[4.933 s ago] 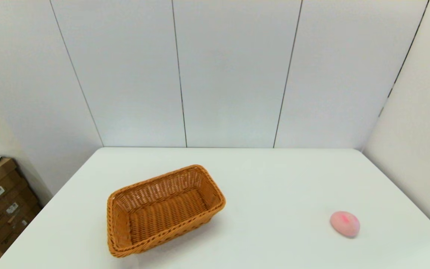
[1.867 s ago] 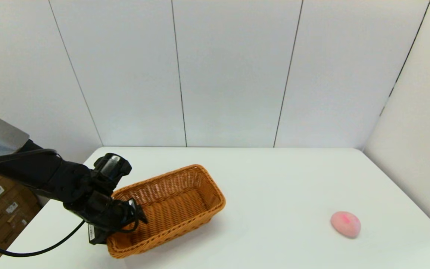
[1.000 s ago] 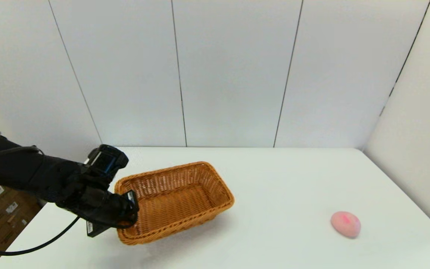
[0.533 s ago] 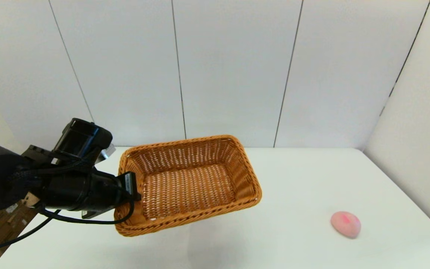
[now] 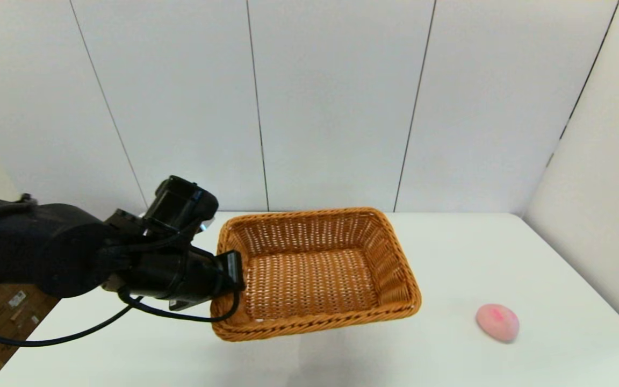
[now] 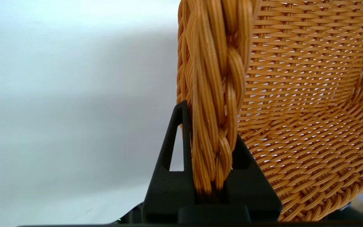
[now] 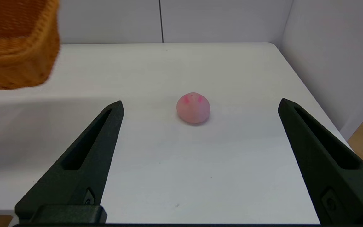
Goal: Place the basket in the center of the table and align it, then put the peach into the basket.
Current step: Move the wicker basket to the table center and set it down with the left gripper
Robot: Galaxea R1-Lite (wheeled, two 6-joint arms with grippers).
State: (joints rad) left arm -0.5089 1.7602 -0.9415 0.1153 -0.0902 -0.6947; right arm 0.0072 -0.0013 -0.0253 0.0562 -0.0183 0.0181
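The orange-brown wicker basket (image 5: 315, 271) hangs in the air above the white table (image 5: 449, 252), near its middle, casting a shadow below. My left gripper (image 5: 232, 279) is shut on the braided rim (image 6: 214, 94) of the basket's left short side. The pale pink peach (image 5: 496, 322) lies on the table at the right. In the right wrist view the peach (image 7: 193, 107) rests ahead of my right gripper (image 7: 200, 105), which is open, well short of the fruit. A corner of the basket (image 7: 14, 44) shows in that view too.
Cardboard boxes (image 5: 3, 306) stand on the floor left of the table. White wall panels (image 5: 336, 102) rise behind the table, and a side wall (image 5: 599, 188) closes its right edge.
My left gripper closed on the basket's left rim, lifted it off the table and carried it to the right, turning it square to the table. The peach has not moved.
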